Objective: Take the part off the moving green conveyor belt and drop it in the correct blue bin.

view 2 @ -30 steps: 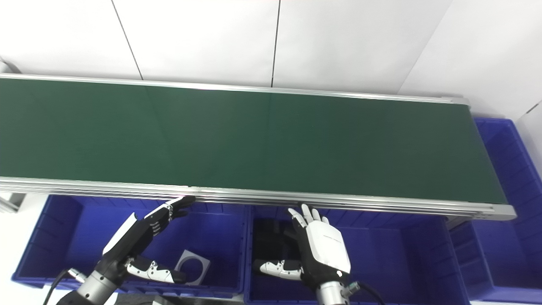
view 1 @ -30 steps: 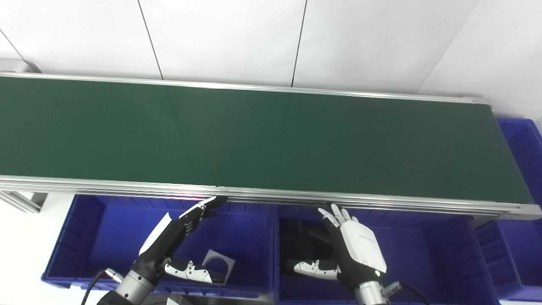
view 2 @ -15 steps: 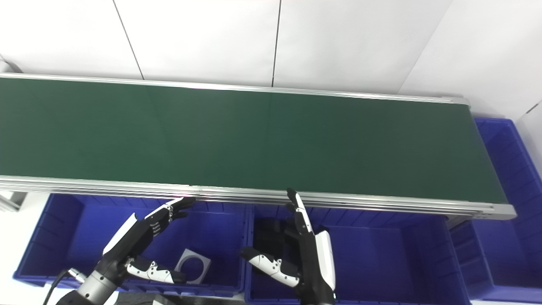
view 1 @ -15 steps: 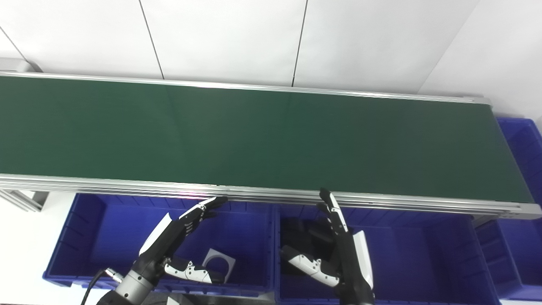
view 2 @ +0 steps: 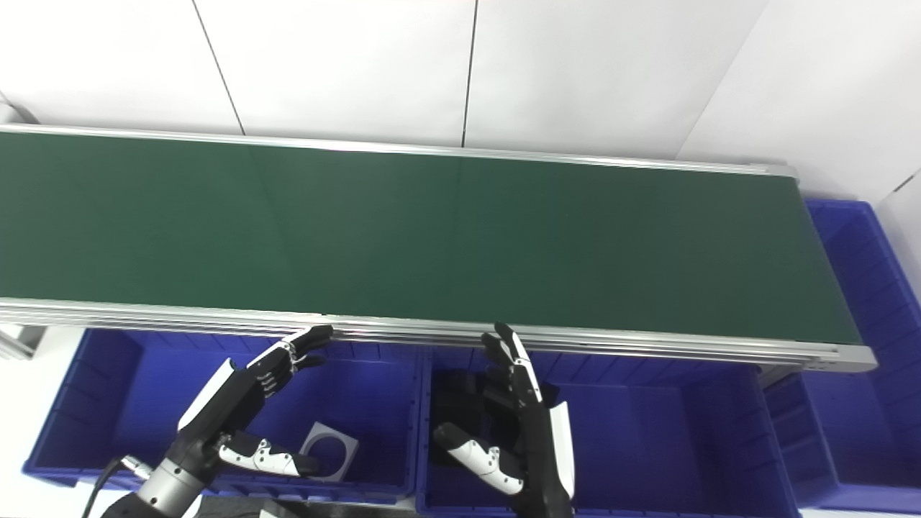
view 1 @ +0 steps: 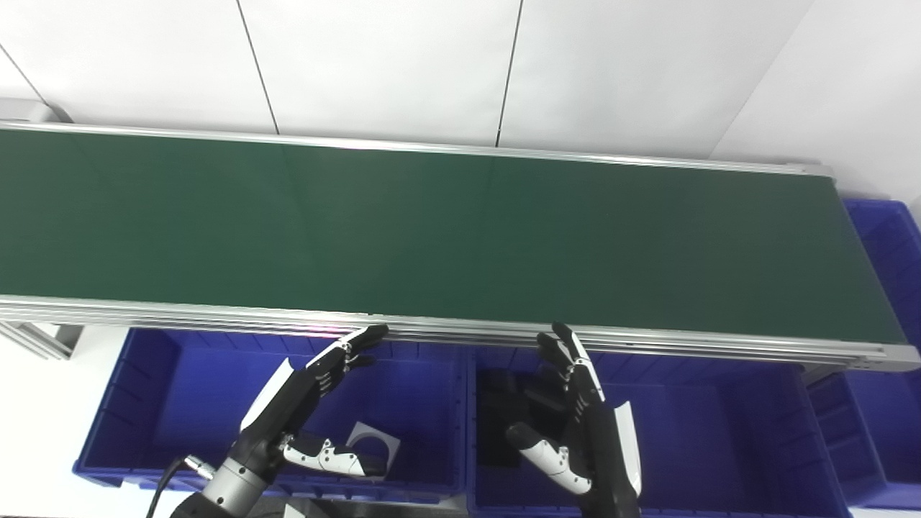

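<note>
1. No part lies on the green conveyor belt [view 1: 446, 237]; its whole visible length is bare, so there is nothing to pick at this moment.
2. Parts that show are already in bins: a flat grey plate with a round hole [view 1: 374, 444] rests in the left blue bin [view 1: 144, 403], and dark pieces [view 1: 507, 410], too dim to identify, sit in the middle blue bin [view 1: 719, 432].
3. The right hand [view 1: 586, 432] hangs over the middle bin, open and empty, fingers spread and pointing toward the belt's near rail [view 1: 647, 344]. A second ago it showed its white back, palm down; it has since rolled edge-on, thumb out to the left.
4. The left hand [view 1: 306, 403] has kept its place over the left bin, open and empty, fingertips near the rail.
5. Judgement: the right hand's roll looks like a return to a ready pose, so both hands wait for the next part.
6. More blue bins [view 1: 888, 252] sit past the belt's right end.
</note>
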You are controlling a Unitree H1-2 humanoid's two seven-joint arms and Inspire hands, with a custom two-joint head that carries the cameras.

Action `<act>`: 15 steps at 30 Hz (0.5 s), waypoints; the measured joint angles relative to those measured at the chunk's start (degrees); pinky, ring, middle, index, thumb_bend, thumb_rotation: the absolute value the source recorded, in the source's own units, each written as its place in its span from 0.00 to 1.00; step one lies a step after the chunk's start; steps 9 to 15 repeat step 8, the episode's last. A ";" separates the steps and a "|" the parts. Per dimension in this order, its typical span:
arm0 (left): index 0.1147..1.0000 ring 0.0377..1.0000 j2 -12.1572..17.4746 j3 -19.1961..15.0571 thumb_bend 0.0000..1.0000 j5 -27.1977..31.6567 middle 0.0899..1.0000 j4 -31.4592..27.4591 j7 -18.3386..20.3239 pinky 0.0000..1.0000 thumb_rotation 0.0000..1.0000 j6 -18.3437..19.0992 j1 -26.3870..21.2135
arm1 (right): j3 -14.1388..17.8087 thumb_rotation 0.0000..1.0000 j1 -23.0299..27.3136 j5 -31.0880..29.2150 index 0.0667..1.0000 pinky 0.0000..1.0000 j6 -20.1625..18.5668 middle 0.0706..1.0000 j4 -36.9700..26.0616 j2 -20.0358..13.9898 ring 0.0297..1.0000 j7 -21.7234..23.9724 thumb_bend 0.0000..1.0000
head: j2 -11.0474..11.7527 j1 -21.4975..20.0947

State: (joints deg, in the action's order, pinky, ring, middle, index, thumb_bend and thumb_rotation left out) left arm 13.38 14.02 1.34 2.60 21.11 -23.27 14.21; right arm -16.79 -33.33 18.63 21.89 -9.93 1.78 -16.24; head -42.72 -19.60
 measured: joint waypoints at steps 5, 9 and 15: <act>0.87 0.91 -0.17 -0.01 0.89 -0.02 0.92 0.04 -0.10 0.85 0.21 -0.17 0.00 | 0.91 0.74 -0.12 0.01 0.90 0.80 0.04 0.84 0.32 0.17 0.83 0.05 0.87 | 1.31 1.23; 0.86 0.91 -0.39 0.00 0.89 -0.02 0.91 0.18 -0.15 0.85 0.21 -0.33 0.01 | 1.38 0.74 -0.21 0.12 0.90 0.80 0.04 0.85 0.37 0.15 0.83 0.24 0.84 | 1.85 1.85; 0.86 0.91 -0.39 0.00 0.89 -0.02 0.91 0.18 -0.15 0.85 0.21 -0.33 0.01 | 1.38 0.74 -0.21 0.12 0.90 0.80 0.04 0.85 0.37 0.15 0.83 0.24 0.84 | 1.85 1.85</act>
